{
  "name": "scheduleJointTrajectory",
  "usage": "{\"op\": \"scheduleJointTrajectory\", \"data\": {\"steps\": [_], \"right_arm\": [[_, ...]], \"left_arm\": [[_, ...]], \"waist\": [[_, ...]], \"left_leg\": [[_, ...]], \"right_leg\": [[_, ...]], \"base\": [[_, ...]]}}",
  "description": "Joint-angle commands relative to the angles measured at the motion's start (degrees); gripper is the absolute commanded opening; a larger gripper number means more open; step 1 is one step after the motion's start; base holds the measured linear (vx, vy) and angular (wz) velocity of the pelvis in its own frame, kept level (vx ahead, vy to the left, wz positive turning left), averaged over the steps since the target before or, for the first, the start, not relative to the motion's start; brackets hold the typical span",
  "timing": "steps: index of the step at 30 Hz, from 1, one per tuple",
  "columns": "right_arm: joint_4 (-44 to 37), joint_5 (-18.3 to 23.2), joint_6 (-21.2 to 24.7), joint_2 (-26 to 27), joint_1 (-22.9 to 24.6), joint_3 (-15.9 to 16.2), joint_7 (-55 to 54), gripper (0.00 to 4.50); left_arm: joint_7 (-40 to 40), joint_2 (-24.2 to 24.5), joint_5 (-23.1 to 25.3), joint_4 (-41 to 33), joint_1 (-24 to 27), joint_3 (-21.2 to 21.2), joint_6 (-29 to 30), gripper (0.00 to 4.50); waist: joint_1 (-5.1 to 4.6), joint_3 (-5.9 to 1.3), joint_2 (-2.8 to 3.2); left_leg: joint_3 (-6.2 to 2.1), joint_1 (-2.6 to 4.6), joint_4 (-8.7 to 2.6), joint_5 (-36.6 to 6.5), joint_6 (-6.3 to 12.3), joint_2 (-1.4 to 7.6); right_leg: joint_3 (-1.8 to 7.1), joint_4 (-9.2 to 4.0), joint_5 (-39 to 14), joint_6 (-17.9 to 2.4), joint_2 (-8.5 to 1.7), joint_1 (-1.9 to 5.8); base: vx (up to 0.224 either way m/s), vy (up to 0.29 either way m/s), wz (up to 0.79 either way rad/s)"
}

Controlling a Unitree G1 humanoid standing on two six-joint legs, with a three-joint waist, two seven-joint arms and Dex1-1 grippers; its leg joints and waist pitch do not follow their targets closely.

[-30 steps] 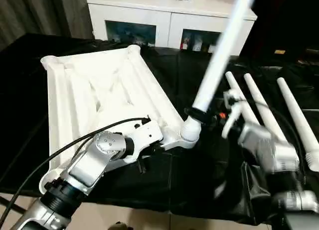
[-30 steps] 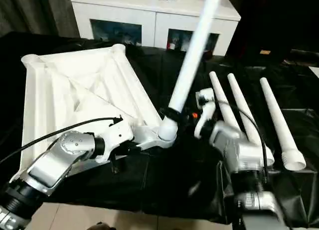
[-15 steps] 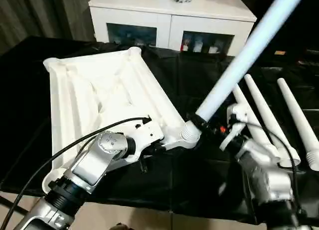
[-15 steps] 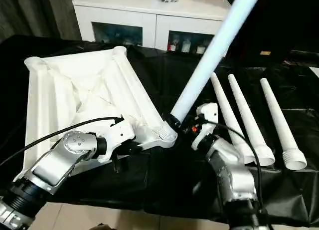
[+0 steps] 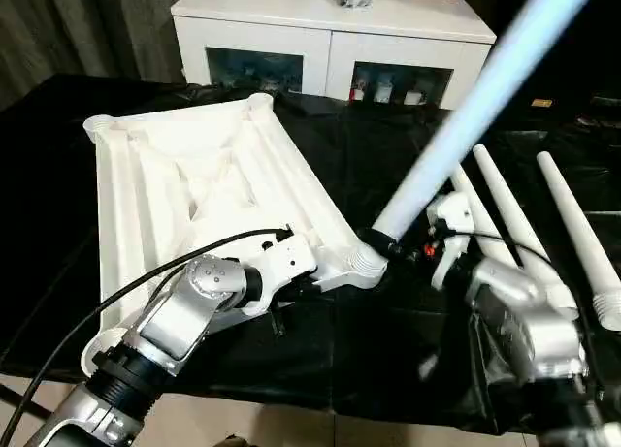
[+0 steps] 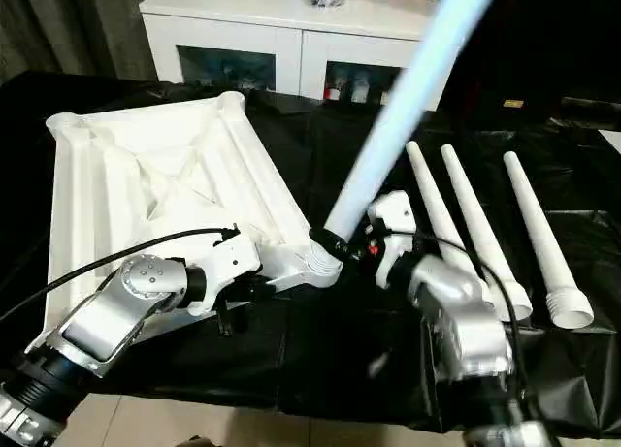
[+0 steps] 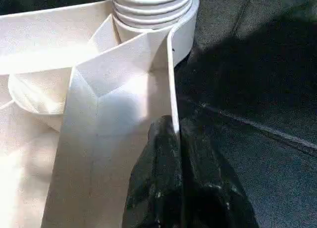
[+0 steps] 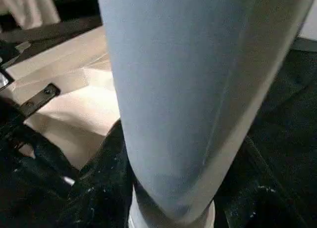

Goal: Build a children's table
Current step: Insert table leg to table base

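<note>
I see the black-covered table (image 5: 320, 369) with the white cabinet (image 5: 330, 35) behind it, both where they were a second ago. On the cloth the tabletop (image 5: 194, 175) lies underside up, its ribs showing, not shifted from the earlier frames.

The leg (image 5: 466, 117) I am fitting stands with its threaded end in the tabletop's near right corner socket (image 5: 364, 263). This is what has changed: a second ago it rose steeply, half a second ago it leaned far out to my right, and now it leans about as far, still slanting up and to the right. In the left wrist view the threads sit inside the socket's ring.

Three spare legs (image 6: 475, 229) lie side by side on the cloth to the right, untouched since the earlier frames.

My left gripper (image 7: 176, 139) stays pinched nearly shut on the thin rim wall of the tabletop just beside the socket, one finger each side of it. My right gripper (image 5: 408, 248) is clamped about half wide around the bottom of the leg just above the threads; its forearm has swung from further right to closer in beside the socket.
</note>
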Motion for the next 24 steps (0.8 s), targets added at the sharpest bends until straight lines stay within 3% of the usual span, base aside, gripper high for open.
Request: {"op": "scheduleJointTrajectory", "data": {"steps": [1, 5, 12, 16, 18, 24], "right_arm": [[4.55, -2.18, 5.07, -1.23, -0.11, 3.46, 2.43, 1.84], [6.64, -2.32, 8.55, -3.31, -3.39, 4.90, 5.80, 1.84], [8.15, -3.30, 13.57, -6.98, -4.71, 8.98, 12.16, 1.84], [9.83, -4.14, 12.17, -6.71, -4.18, 8.82, 11.20, 1.84], [10.19, -4.17, 12.06, -6.34, -3.96, 8.27, 10.33, 1.84], [11.34, -4.43, 11.06, -4.59, -4.39, 6.43, 6.25, 1.84]], "left_arm": [[0.67, -0.09, 0.62, -1.03, -0.66, 1.42, -1.62, 0.00], [0.24, 0.29, 0.45, -1.66, -0.40, 1.32, -1.13, 0.00], [0.63, 0.17, 0.43, -1.61, -0.42, 1.53, -0.11, 0.00], [0.66, 0.20, 0.51, -1.74, -0.29, 1.65, 0.65, 0.00], [0.70, 0.19, 0.59, -1.80, -0.21, 1.88, 1.37, 0.00], [0.51, 0.50, 0.74, -1.07, -0.66, 2.06, 2.16, 0.00]], "waist": [[-0.37, -2.58, -0.55], [-0.57, -2.49, -0.68], [0.01, -2.67, -1.30], [0.19, -2.69, -1.38], [0.16, -2.59, -0.99], [-0.29, -2.48, -0.86]], "left_leg": [[-2.18, 0.87, -5.68, -14.85, -0.88, 4.20], [-2.19, 1.14, -5.68, -16.09, -1.22, 4.29], [-1.94, 0.98, -5.46, -12.41, -0.13, 4.41], [-1.87, 0.97, -5.51, -11.88, -0.06, 4.43], [-1.95, 1.06, -5.62, -12.88, -0.47, 4.47], [-2.19, 1.19, -5.94, -16.90, -2.24, 4.38]], "right_leg": [[2.37, -5.33, -16.81, -10.50, -4.71, 0.77], [2.35, -5.48, -18.01, -10.73, -4.72, 0.48], [2.36, -5.08, -13.10, -11.72, -4.84, 0.88], [2.37, -5.03, -12.62, -11.92, -4.80, 0.90], [2.38, -5.15, -13.65, -11.89, -4.84, 0.79], [2.39, -5.57, -17.45, -10.93, -4.74, 0.49]], "base": [[0.000, 0.000, 0.00], [0.000, 0.000, 0.00], [0.000, 0.000, 0.00], [0.000, 0.000, 0.00], [0.000, 0.000, 0.00], [0.000, 0.000, 0.00]]}}
